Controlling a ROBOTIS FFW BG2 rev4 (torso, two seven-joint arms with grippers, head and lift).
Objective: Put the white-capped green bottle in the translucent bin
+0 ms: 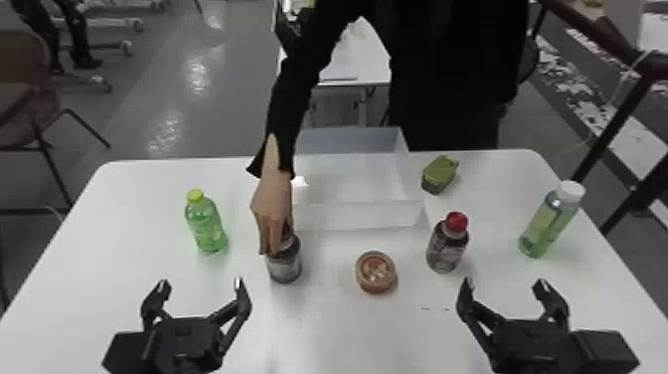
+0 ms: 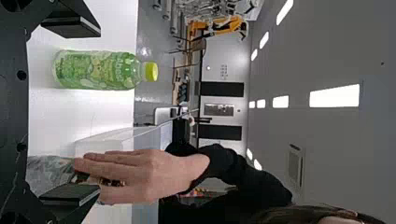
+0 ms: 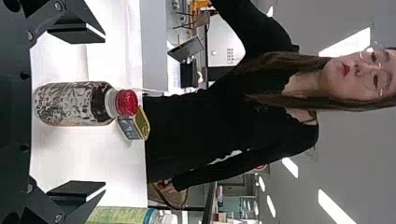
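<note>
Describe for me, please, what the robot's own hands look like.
The left hand and right hand match: black, each with two slim, jointed fingers on linked bars. Their pads are flat-faced black blocks with a lighter grey strip along one edge. Small round holes mark the black frame behind the fingers.

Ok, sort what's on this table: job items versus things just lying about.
Job:
white-capped green bottle
translucent bin

Lying about:
yellow-capped green bottle
dark bottle under a person's hand
round tub
red-capped bottle
green-topped container
</note>
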